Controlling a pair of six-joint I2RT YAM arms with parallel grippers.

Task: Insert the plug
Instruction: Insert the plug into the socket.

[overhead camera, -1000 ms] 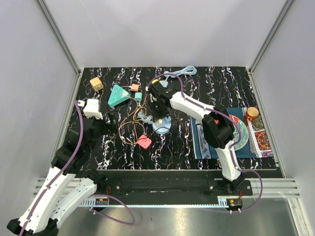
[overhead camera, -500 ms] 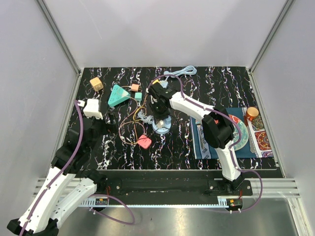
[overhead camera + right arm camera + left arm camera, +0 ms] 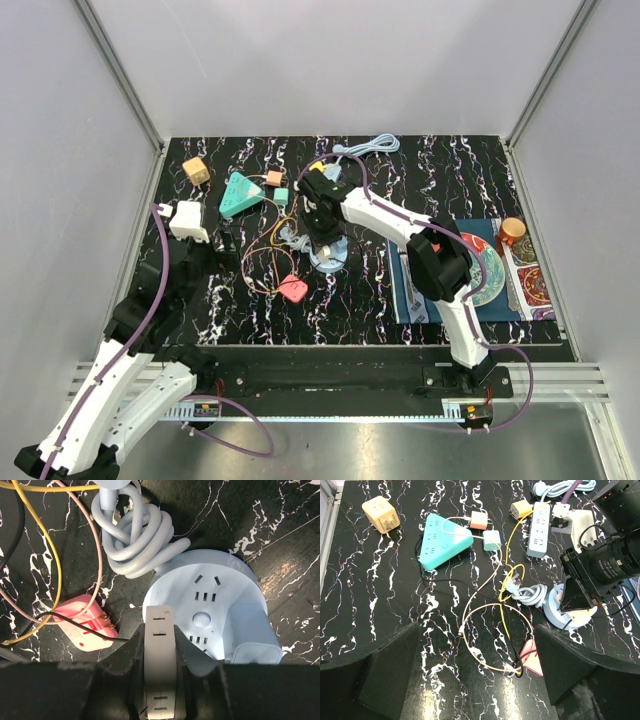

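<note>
My right gripper (image 3: 159, 647) is shut on a flat white plug (image 3: 159, 622), held edge-on above the near left rim of a round pale blue socket hub (image 3: 205, 592). In the top view that gripper (image 3: 325, 240) hangs over the hub (image 3: 331, 260) at the table's middle. A pale blue adapter (image 3: 252, 632) sits in the hub's right side. The prongs of the white plug are hidden. My left gripper (image 3: 475, 650) stands open, well to the left of the hub (image 3: 555, 611), with nothing between its fingers (image 3: 390, 660).
A coiled grey cord (image 3: 135, 540) lies against the hub, and a pink plug (image 3: 82, 627) with thin cords lies to its left. Farther off are a teal triangular strip (image 3: 442, 540), a white strip (image 3: 539, 530), an orange cube (image 3: 381, 514) and a plate (image 3: 492, 268) on a mat.
My right gripper has shifted slightly left over the hub with the white plug in it. The left arm has not moved.
</note>
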